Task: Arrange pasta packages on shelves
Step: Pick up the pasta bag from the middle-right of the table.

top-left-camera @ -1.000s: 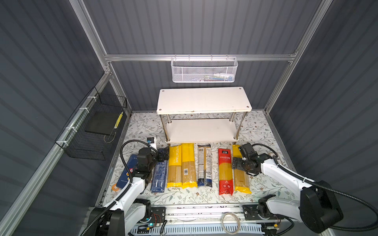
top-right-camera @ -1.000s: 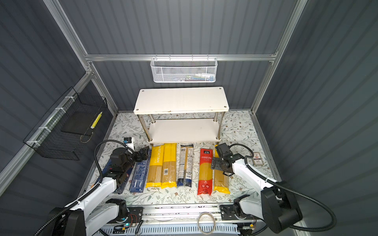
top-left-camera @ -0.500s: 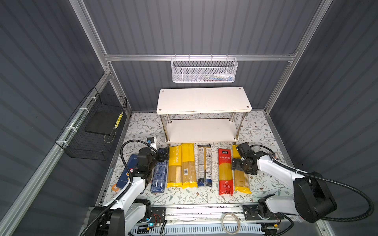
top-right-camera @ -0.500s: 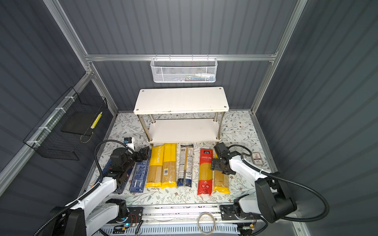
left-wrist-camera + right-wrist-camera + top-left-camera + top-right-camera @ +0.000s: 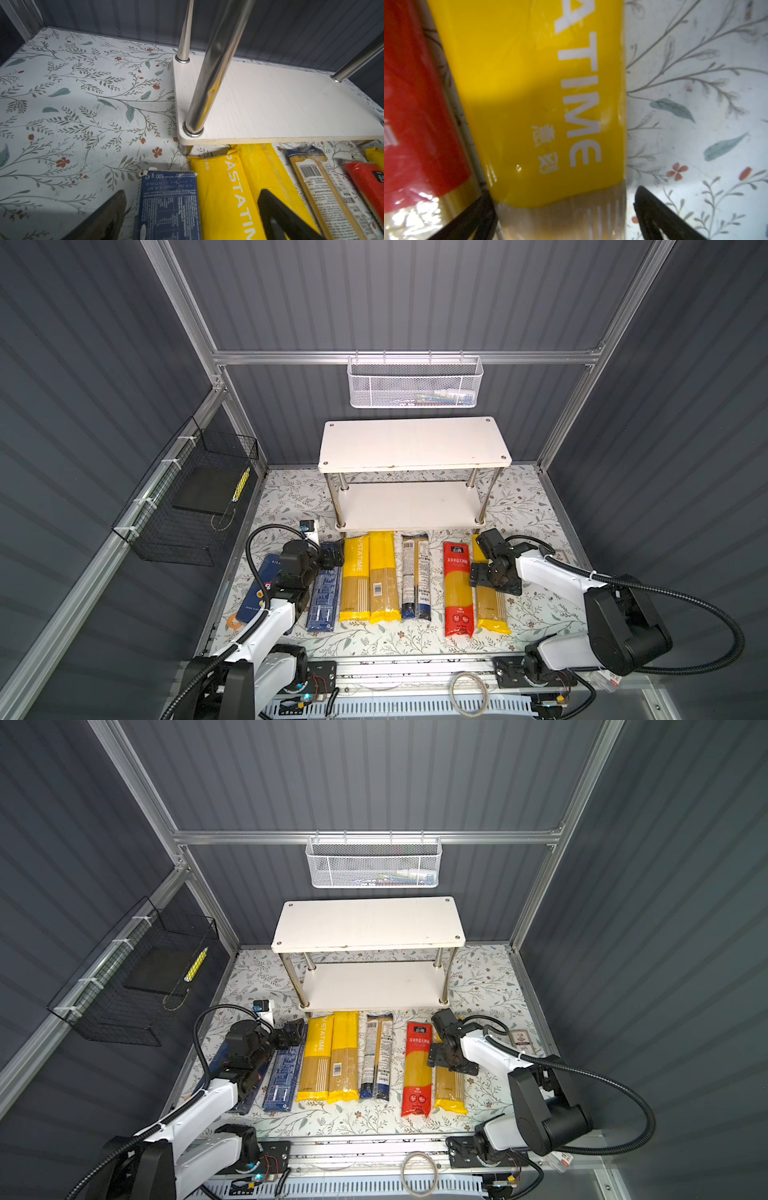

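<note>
Seven pasta packages (image 5: 386, 576) flat in a row on the desk (image 5: 291, 497), just before the shelves (image 5: 415, 443); both tiers bare. Step in hand: first pick-up. Astride the end yellow bag (image 5: 539, 104), right claw (image 5: 563, 193) spread wide, nothing clamped. Over the narrow blue box (image 5: 170, 207), left claw (image 5: 193, 195) likewise released. Next move: close on bag, lift level, slide onto a tier.

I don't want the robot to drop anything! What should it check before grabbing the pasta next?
1. Right tool open: ok.
2. Yellow bag between its fingers: ok.
3. Finger clear of the red bag: cannot tell.
4. Left tool open: ok.
5. Narrow blue box under it: ok.
6. Top shelf and lower shelf bare: ok.
</note>
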Controlling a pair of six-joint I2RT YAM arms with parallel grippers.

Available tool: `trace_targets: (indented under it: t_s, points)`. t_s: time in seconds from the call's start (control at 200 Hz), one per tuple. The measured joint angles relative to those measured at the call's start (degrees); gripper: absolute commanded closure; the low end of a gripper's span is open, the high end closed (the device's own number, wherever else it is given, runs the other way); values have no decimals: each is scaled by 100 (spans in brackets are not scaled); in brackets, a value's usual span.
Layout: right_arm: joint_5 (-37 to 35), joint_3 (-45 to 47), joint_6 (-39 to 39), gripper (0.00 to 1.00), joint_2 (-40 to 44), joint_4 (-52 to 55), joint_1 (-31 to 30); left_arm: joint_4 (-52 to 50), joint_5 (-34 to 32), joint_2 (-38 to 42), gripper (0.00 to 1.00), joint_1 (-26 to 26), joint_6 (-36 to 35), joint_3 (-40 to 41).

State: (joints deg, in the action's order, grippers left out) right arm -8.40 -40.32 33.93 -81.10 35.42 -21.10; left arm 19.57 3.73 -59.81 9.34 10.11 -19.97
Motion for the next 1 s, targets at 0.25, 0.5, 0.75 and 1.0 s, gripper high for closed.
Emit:
trace_targets:
  t_s: [0.25,0.5,0.75,1.0]
  points:
    - [2,7,122,5,63,90,0,-31,-2,33,0,0,0,0]
    - [2,-245,-125,1,-282,328,-7,-33,42,-13,0,0,0,-2]
    - [219,-501,-492,2,-560,411,-4,-33,42,-33,0,0,0,-11]
    - [415,-293,-533,15,-382,249,-4,-33,42,20,1,0,0,-11]
